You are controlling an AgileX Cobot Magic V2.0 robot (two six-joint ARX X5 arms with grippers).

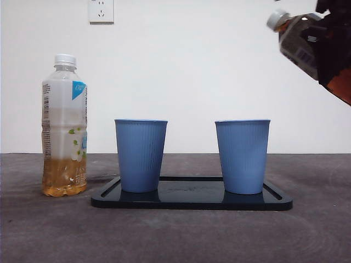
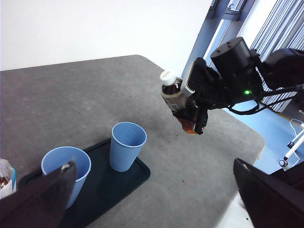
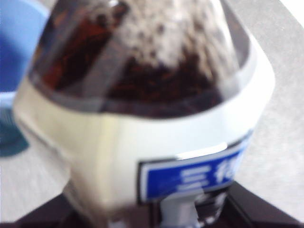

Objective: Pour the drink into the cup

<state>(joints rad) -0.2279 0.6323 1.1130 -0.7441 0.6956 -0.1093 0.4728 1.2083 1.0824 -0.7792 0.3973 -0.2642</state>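
a dark grey table (image 1: 49,230) fills the lower part of the front view, with a plain white wall (image 1: 192,60) behind it and a white power socket (image 1: 101,10) high on that wall.

on the table lies a flat black tray (image 1: 192,200). two ribbed blue cups stand upright on it, well apart: the left cup (image 1: 140,155) near one end, the right cup (image 1: 242,156) near the other. both look empty in the left wrist view.

just beside the tray's left end, on the bare table, stands a tall clear bottle (image 1: 64,126) with a white cap and a pale label, upright, with amber drink filling only its lowest part.

the right gripper (image 2: 192,102), black and bulky, is up in the air past the tray's right end, above and to the side of the right cup. its jaws are clamped on a brown drink bottle (image 1: 299,41), which is tilted with its white cap (image 1: 277,19) pointing up and toward the cups. the cap is on. in the right wrist view this bottle fills the picture, blurred, with dark drink and a white and blue label.

the left gripper (image 2: 156,190) is held high above the table, well back from the cups, its two jaws spread wide with nothing between them.
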